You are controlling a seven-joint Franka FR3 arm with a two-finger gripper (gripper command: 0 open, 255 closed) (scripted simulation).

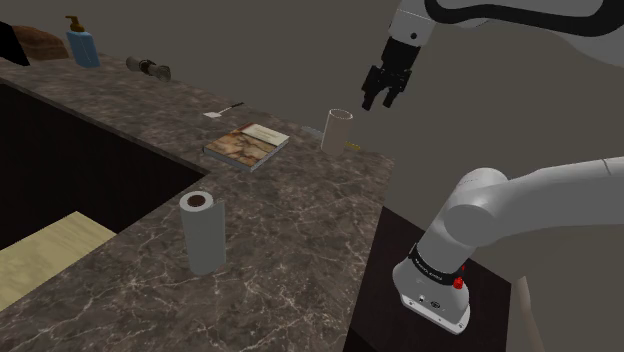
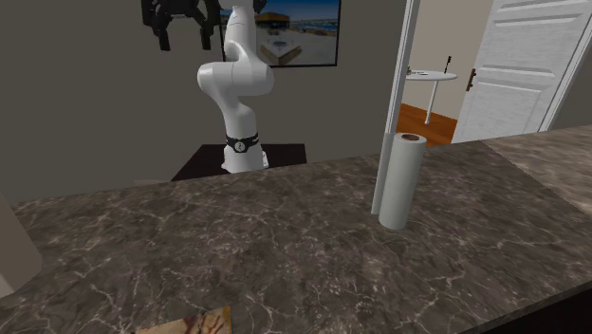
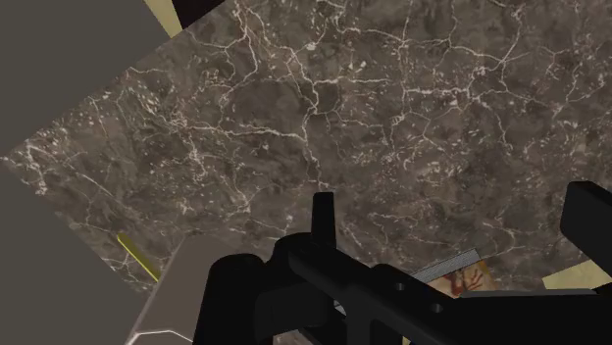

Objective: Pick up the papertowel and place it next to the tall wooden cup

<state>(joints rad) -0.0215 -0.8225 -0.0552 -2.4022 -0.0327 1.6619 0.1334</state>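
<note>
The empty, released end effector hangs high near the cup. The shoulder view shows the paper towel upright on the counter, well apart from the cup, and a book near the cup.

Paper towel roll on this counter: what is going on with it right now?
Nothing holds it yet. The robot's black tool hangs open in the air, high above the dark marble counter and close to the tall beige cup. The paper towel roll stands upright on the counter, well apart from the cup. A book lies flat to the cup's left in the shoulder view.
</note>
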